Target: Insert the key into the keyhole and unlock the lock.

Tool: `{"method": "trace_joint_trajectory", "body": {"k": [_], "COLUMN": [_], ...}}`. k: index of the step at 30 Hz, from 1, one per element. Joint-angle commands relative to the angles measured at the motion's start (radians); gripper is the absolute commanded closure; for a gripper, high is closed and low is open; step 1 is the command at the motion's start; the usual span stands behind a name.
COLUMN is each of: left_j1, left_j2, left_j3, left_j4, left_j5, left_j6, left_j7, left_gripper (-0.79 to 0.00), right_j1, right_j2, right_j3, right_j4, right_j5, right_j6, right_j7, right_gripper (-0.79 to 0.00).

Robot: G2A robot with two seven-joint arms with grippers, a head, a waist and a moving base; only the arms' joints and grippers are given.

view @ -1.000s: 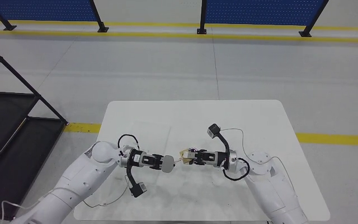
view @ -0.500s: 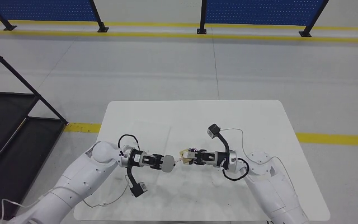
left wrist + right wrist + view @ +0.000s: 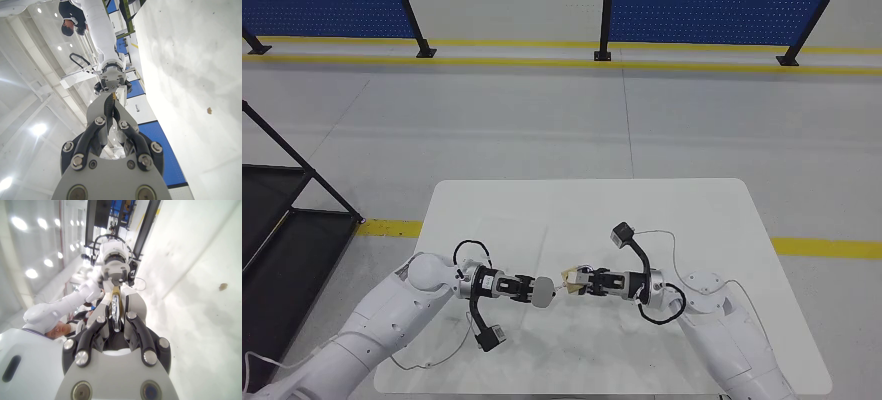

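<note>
**Left tool** (image 3: 548, 290): closed. Its dark pads (image 3: 108, 108) are pinched on the key (image 3: 113, 96), and a short silvery tip stands out past the fingertips.

**Right tool** (image 3: 580, 281): closed on the lock (image 3: 115, 306). The lock is a brass body with a bright metal shackle, held edge-on between the two pale fingers (image 3: 134, 302). In the top view it appears as a tan block at the front of this tool.

**Position:** both tools sit over the near half of the table (image 3: 692, 210), about midway across its width. They face each other tip to tip, lying roughly in one line. Both wrists are turned so that the table surface runs along one side of each wrist view.

**Key and lock:** the key tip points straight at the lock and lies right at it. Contact appears likely. The junction is small and partly screened by the fingers, so it cannot be confirmed whether the key has entered the lock.

**Other:** one small brown fleck (image 3: 209, 110) lies on the table, well apart from both tools.
</note>
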Motion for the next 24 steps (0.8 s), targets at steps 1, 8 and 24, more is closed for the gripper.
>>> {"method": "trace_joint_trajectory", "body": {"k": [1, 8, 24], "left_j1": [-0.002, -0.011, -0.027], "left_j2": [0.001, 0.001, 0.003], "left_j3": [0.003, 0.017, 0.038], "left_j4": [0.001, 0.006, 0.015], "left_j5": [0.000, 0.000, 0.000], "left_j6": [0.002, 0.011, 0.030], "left_j7": [-0.002, -0.011, -0.030], "left_gripper": [0.000, 0.000, 0.000], "right_j1": [0.001, 0.002, 0.005], "right_j2": [0.001, 0.005, 0.013], "right_j3": [-0.001, -0.008, -0.025], "right_j4": [0.001, 0.001, -0.004], "right_j5": [0.003, 0.010, 0.006], "right_j6": [-0.001, -0.004, -0.003], "right_j7": [-0.002, -0.008, -0.023], "right_gripper": [0.000, 0.000, 0.000]}}
